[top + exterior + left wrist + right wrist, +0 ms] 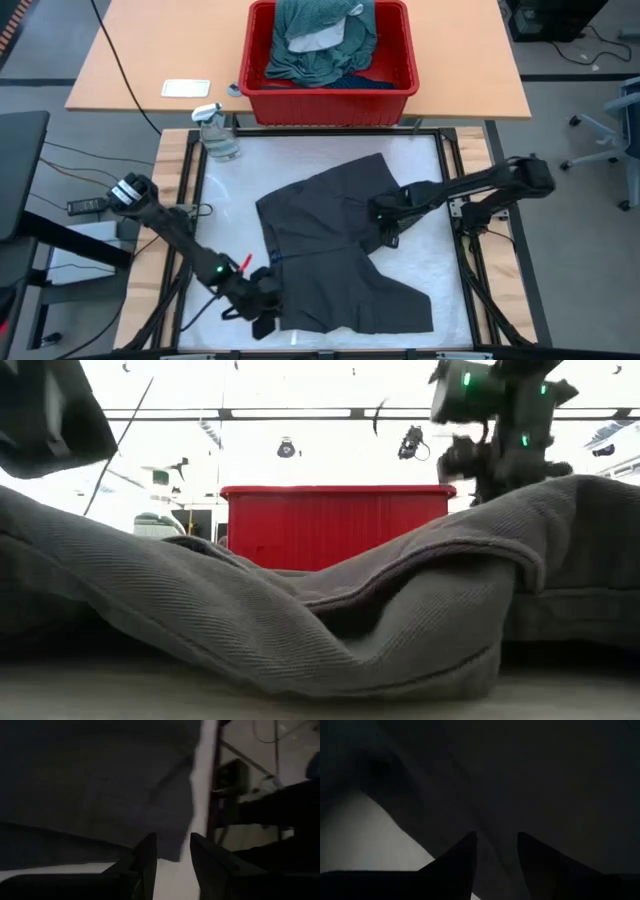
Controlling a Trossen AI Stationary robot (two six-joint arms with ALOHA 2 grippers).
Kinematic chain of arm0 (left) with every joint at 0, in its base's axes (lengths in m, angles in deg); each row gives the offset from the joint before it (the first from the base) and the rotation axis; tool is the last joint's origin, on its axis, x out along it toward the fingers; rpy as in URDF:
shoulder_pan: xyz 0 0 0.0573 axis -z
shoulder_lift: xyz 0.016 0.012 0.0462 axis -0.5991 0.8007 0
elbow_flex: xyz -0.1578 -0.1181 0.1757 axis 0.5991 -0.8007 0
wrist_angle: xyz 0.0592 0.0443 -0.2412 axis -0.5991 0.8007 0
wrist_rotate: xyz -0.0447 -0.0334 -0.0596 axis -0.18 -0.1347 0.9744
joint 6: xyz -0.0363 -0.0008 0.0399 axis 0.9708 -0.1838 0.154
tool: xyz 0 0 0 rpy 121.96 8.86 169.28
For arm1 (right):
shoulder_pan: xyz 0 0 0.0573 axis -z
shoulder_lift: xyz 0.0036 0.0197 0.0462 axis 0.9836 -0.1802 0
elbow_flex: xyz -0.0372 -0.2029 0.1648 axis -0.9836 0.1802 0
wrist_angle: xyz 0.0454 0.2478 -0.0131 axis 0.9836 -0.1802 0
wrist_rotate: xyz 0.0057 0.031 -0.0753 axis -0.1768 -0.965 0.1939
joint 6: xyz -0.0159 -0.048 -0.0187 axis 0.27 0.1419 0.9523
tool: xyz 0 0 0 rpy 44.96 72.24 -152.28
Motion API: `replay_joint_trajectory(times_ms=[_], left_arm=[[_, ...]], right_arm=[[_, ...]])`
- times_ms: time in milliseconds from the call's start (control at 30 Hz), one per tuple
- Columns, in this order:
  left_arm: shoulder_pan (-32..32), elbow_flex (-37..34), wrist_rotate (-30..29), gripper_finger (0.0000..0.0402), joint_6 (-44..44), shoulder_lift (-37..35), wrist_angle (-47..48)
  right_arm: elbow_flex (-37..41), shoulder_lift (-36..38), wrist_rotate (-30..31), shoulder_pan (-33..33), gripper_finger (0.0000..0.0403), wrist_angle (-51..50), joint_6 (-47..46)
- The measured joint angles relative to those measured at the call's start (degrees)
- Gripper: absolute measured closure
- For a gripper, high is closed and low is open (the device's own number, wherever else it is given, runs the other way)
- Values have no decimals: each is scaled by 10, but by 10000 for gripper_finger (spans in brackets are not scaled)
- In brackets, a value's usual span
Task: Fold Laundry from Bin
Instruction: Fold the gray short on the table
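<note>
A: Where do the dark grey shorts (pixel 340 250) lie?

B: Spread on the white mat, long axis from far-left to near-right. The red bin (pixel 330 98) stays far behind.

A: Which gripper is nearer?

B: The left gripper (pixel 265 312) is at the near-left hem, fingers a little apart, holding nothing. The right gripper (pixel 385 225) is over the middle, fingers also apart.

One dark grey garment (pixel 340 250) spread out, one red bin (pixel 330 95) (full), one spray bottle (pixel 217 132).
</note>
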Motion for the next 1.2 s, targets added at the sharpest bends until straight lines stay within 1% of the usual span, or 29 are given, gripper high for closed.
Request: replay_joint_trajectory(times_ms=[100, 200, 300, 400, 500, 633, 733, 833, 900, 967, 1100, 1200], left_arm=[[25, 1, -33, 278, -38, 9, -8], [40, 0, -63, 278, -96, 25, -19], [42, 0, -72, 278, -139, 47, -26], [42, 0, -72, 272, -164, 66, -40], [42, 0, -72, 247, -173, 85, -79], [43, 0, -68, 194, -206, 115, -123], [43, 1, -67, 156, -229, 129, -124], [39, 0, -67, 144, -223, 143, -100], [38, 2, -74, 153, -198, 148, -85], [36, 2, -79, 177, -173, 148, -69], [35, 3, -86, 249, -146, 148, -56], [34, 3, -88, 305, -135, 148, -49]], right_arm=[[-1, 45, -21, -17, 252, -5, -37], [-4, 82, -31, -53, 252, -3, -80], [-4, 94, -31, -109, 252, 2, -119], [-4, 93, -31, -173, 252, 14, -159], [-4, 84, -31, -235, 252, 28, -201], [-6, 72, -31, -314, 252, 51, -271], [-7, 60, -29, -372, 248, 85, -320], [-7, 35, -31, -424, 237, 108, -359], [-7, 13, -31, -453, 226, 123, -374], [-7, -11, -38, -475, 213, 142, -379], [-27, -59, -38, -508, 195, 167, -357], [-43, -99, -24, -526, 194, 165, -340]])
